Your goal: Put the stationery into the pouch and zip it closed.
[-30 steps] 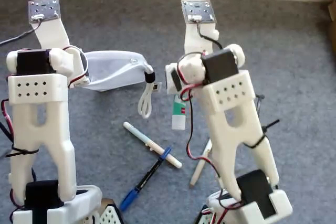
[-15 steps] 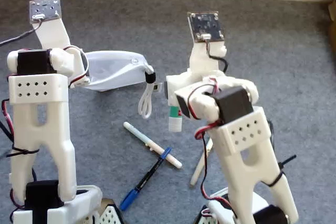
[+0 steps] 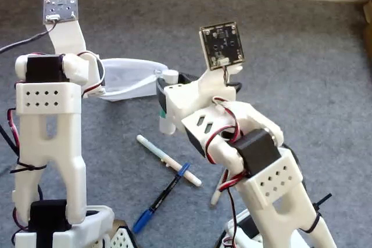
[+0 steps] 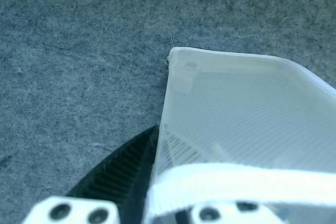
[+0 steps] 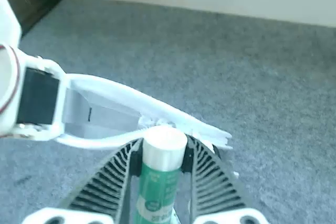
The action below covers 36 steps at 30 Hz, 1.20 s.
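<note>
Holding pouch (image 3: 131, 79) near far edge of worktop (image 3: 302, 74): limp mesh, likely light, left gripper (image 4: 157, 148) clamped on its end | glue stick (image 5: 157, 182) raised at the pouch mouth: rigid, smooth, right gripper (image 5: 163, 156) closed on its cap end | pens (image 3: 168, 160) mid-worktop: thin, probably roll-prone

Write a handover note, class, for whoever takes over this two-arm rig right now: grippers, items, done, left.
Left gripper: shut on the pouch edge.
Right gripper: shut on the glue stick, cap at the pouch's mouth.
On the table: white pen, blue pen, pale stick.
Done: nothing visibly inside yet.
Left: insert all four, then zip closed.
</note>
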Available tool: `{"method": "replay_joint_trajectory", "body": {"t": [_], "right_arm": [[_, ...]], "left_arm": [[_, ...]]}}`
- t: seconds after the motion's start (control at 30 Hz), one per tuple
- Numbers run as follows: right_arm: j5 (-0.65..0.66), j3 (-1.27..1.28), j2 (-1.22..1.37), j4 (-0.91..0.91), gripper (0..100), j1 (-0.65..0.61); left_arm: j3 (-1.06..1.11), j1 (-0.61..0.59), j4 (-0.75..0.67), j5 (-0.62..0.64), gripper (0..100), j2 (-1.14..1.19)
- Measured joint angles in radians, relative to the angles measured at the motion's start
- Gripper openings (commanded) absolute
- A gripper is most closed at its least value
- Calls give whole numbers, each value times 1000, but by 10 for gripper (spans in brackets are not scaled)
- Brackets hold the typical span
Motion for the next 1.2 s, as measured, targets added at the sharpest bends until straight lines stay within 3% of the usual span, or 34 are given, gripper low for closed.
{"method": "replay_joint_trajectory", "body": {"t": [0.3, 0.7, 0.83, 1.03, 1.2], "right_arm": [[0, 2, -18, -180, 5, -100], [0, 9, -18, -471, 5, -106], [6, 135, -18, -644, 5, -107], [181, 388, -18, -990, 5, -107], [230, 540, -18, -1195, 5, -107]], "left_arm": [[0, 0, 0, 0, 6, 0], [26, 0, -2, -3, 6, 0], [26, 0, -2, -3, 6, 0], [26, 0, -2, -3, 6, 0], [26, 0, -2, -3, 6, 0]]}}
